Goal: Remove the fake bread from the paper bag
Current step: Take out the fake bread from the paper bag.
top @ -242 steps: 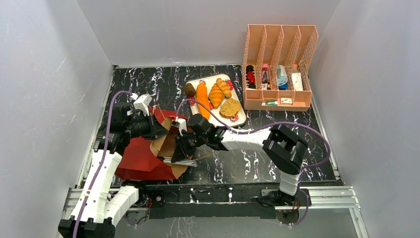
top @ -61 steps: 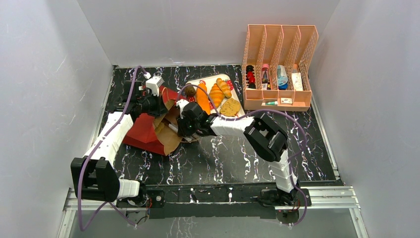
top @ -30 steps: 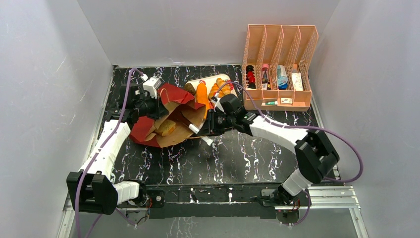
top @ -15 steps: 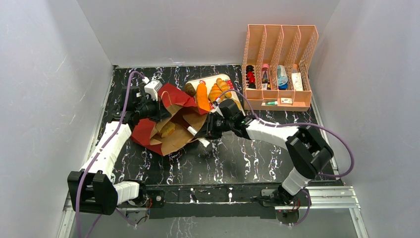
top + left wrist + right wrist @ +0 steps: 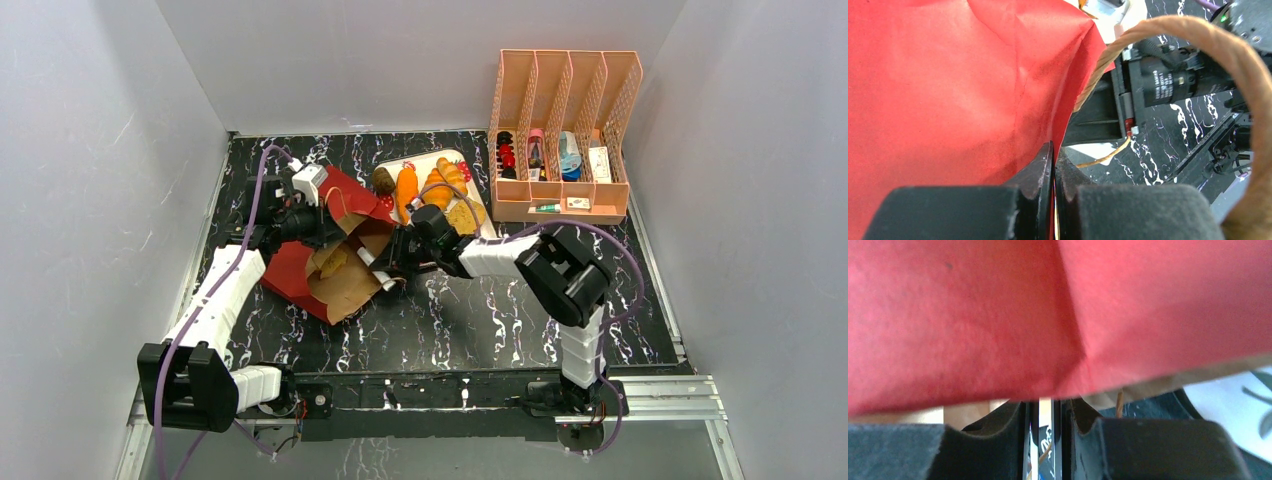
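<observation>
The paper bag lies on its side, its red half toward the left and its brown mouth facing right. My left gripper is shut on the bag's red upper edge, with a twine handle looping close by. A tan piece of fake bread shows inside the mouth. My right gripper is shut on the edge of the bag's mouth, by its white strip. In the right wrist view red paper fills the frame. More fake bread lies on the tray.
The strawberry-print tray behind the bag carries a dark roll, croissants and a tan slice. A pink desk organizer with small items stands at the back right. Grey walls close in the dark marble table.
My right gripper has moved toward the back and slightly to the right. The bag's mouth has shifted and narrowed a little. The left gripper keeps its hold.
</observation>
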Tool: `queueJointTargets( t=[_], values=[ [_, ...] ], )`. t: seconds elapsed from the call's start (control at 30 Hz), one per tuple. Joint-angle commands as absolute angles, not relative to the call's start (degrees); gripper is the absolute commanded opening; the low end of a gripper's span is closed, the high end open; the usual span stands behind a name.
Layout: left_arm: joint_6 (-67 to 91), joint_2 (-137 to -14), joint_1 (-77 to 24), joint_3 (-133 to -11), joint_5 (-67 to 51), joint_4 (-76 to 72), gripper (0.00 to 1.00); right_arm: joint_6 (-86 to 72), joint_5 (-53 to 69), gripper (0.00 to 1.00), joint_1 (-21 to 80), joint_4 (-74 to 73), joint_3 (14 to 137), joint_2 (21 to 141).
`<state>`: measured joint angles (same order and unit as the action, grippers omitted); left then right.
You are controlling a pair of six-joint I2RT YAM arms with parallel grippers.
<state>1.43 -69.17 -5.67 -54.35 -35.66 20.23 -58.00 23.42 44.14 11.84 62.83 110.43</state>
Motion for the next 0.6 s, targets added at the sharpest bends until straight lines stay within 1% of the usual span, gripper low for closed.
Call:
queueJointTargets(
  t=[0.0,0.13,0.37,0.57],
  values=[
    [0.8,-68.9,-5.4,-54.3,-39.1,21.3,0.00,-59.3,20.1,0.04,45.8,22.8,66.6,114.1],
    [0.5,-69.0,-5.5,-54.0,-39.3,21.4,0.00,-60.4,18.9,0.05,46.0,24.0,69.9,116.2],
    [0.3,-68.6,-5.4,-52.7,-39.3,21.2,0.00,-60.2,17.7,0.06,45.9,20.1,78.9,118.5],
    [0.5,-68.5,-5.5,-52.1,-39.5,20.8,0.00,-60.5,17.9,0.06,45.9,19.1,83.2,121.1]
  ],
)
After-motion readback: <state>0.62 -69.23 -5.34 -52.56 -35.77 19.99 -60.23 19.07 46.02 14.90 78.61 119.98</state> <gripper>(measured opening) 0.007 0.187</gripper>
